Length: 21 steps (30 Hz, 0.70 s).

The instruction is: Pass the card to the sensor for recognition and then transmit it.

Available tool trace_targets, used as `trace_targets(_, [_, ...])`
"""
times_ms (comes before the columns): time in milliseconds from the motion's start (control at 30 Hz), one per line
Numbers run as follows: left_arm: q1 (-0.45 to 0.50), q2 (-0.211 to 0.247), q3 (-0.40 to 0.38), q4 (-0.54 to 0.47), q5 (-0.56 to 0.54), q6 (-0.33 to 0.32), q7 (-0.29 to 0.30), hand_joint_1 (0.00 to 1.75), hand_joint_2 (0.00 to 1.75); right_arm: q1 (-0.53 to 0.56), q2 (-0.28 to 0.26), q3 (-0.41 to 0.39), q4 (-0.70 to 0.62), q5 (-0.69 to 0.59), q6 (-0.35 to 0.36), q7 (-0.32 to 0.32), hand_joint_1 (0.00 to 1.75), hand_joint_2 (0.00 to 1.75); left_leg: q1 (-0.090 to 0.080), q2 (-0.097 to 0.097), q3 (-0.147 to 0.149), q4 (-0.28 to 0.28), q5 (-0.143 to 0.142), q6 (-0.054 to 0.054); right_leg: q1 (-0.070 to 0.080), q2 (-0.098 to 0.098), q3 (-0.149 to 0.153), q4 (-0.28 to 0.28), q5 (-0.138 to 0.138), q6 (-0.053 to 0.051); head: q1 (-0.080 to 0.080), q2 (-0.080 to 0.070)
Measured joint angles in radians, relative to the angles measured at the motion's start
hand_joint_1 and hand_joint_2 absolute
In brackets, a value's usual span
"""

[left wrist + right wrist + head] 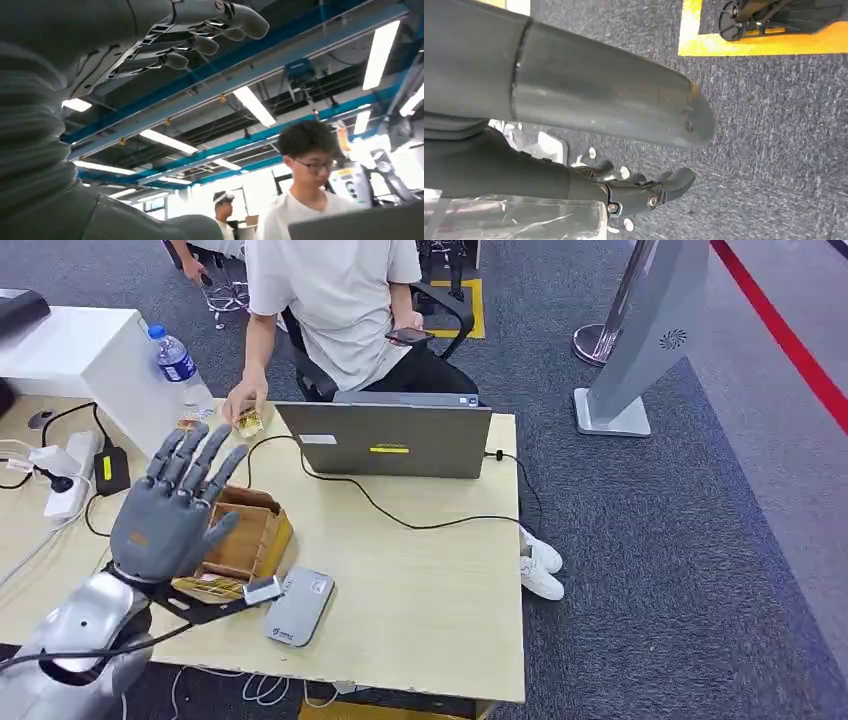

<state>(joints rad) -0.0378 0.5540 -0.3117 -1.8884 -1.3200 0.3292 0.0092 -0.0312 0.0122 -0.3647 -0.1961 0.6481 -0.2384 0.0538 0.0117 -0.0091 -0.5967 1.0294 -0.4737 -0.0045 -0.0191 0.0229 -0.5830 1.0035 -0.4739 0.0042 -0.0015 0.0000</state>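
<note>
The grey left hand (170,515) hovers with fingers spread, holding nothing, and hides part of the open wooden card box (250,535) beneath them. A yellow card (207,586) lies below the palm, partly covered, beside the flat grey sensor (299,606) (its logo unreadable). The right hand (644,192) hangs over carpet, fingers curled, empty.

No lettering can be read anywhere. Just beyond the left hand (170,515), the grey sensor (298,606) carries a small blue mark near its front edge, too small to make out. Farther off past the fingers, the laptop (388,439) lid bears a yellow sticker and a white label, both illegible.
</note>
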Motion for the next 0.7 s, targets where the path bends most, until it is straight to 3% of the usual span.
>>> trace_targets(100, [0.121, 0.048, 0.004, -0.061, -0.037, -0.014, 0.011, 0.00, 1.75, 0.003, 0.000, -0.019, 0.000, -0.004, -0.003, -0.001, 0.00, 0.00, 0.000, -0.002, 0.000, 0.000, -0.001, 0.002, 0.000, -0.003, 0.002, 0.000, -0.002, 0.002, 0.000, 0.000])
trace_targets(233, [0.281, 0.119, 0.026, -0.110, -0.059, -0.107, 0.055, 0.00, 1.75, 0.005, 0.000, -0.043, 0.000, -0.007, -0.005, 0.008, 0.00, 0.00, 0.000, -0.002, 0.002, 0.000, -0.003, 0.000, 0.000, -0.002, 0.002, 0.000, -0.002, 0.001, 0.000, 0.000])
trace_targets(300, [0.334, 0.153, 0.035, -0.115, -0.039, -0.169, 0.094, 0.00, 1.75, 0.005, 0.000, -0.052, 0.000, -0.007, -0.006, 0.011, 0.00, 0.00, 0.000, -0.002, 0.002, 0.000, -0.003, 0.000, 0.000, -0.003, 0.002, 0.000, -0.003, 0.002, 0.000, 0.000])
trace_targets(367, [0.364, 0.175, 0.043, -0.115, -0.022, -0.188, 0.114, 0.00, 1.75, 0.005, 0.000, -0.060, 0.000, -0.007, -0.006, 0.014, 0.00, 0.00, 0.000, -0.002, 0.002, 0.000, -0.003, 0.000, 0.000, -0.003, 0.003, 0.000, -0.003, 0.002, 0.000, 0.000])
trace_targets(567, [0.375, 0.177, 0.046, -0.099, 0.029, -0.219, 0.147, 0.00, 1.75, 0.005, 0.000, -0.069, 0.000, 0.008, -0.006, 0.021, 0.00, 0.00, 0.000, -0.003, 0.002, 0.000, -0.003, 0.000, 0.000, -0.004, 0.004, 0.000, -0.003, 0.002, 0.000, 0.000])
trace_targets(700, [0.318, 0.136, 0.053, -0.036, 0.035, -0.219, 0.144, 0.00, 1.75, 0.004, 0.000, -0.077, 0.000, 0.026, -0.002, 0.021, 0.00, 0.00, 0.000, -0.004, 0.002, 0.000, -0.002, 0.000, 0.000, -0.005, 0.004, 0.000, -0.003, 0.002, 0.000, 0.000])
